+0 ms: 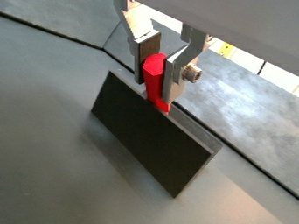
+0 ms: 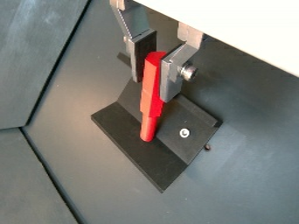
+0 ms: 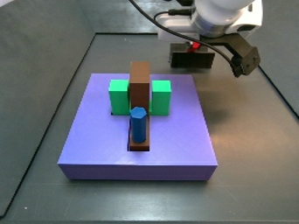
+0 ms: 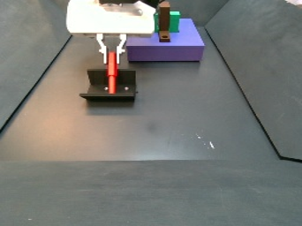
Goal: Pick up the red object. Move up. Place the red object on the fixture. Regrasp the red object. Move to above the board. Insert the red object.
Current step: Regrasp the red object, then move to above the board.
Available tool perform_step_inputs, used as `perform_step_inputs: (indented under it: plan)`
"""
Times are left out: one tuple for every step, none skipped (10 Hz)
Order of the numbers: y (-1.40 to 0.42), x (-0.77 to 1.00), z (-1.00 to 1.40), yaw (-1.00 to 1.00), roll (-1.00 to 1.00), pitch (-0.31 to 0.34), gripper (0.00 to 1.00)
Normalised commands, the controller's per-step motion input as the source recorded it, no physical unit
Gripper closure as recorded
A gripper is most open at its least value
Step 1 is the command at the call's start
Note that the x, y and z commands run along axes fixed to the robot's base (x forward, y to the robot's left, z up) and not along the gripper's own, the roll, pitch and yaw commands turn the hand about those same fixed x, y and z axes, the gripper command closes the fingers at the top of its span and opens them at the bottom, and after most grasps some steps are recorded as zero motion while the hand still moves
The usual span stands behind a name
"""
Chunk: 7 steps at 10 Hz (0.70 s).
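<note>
The red object is a slim red peg leaning at a slant with its lower end on the base plate of the dark fixture. My gripper holds the peg's upper half, and both fingers look closed against it. In a wrist view the red object sits between the fingers of the gripper, in front of the fixture's wall. In a side view the gripper hangs over the fixture with the red object below it. The lavender board lies apart from the fixture.
The board carries green blocks, a long brown bar and a blue peg. In a side view the board lies beyond the fixture. Grey floor surrounds both, with raised dark edges at the sides.
</note>
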Motion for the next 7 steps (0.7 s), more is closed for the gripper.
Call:
perform_step_inputs:
  plan:
    - [0.00,0.00,0.00,0.00,0.00,0.000,1.00]
    - [0.00,0.00,1.40,0.00,0.00,0.000,1.00]
    - [-0.01,0.00,1.40,0.00,-0.02,-0.024,1.00]
    - [0.01,-0.03,1.40,-0.02,-0.11,-0.051,1.00]
    - [0.02,-0.04,1.40,-0.02,-0.10,-0.045,1.00]
    - [0.00,-0.03,1.40,-0.03,-0.06,-0.004,1.00]
    - [-0.01,-0.02,1.40,-0.04,-0.01,0.022,1.00]
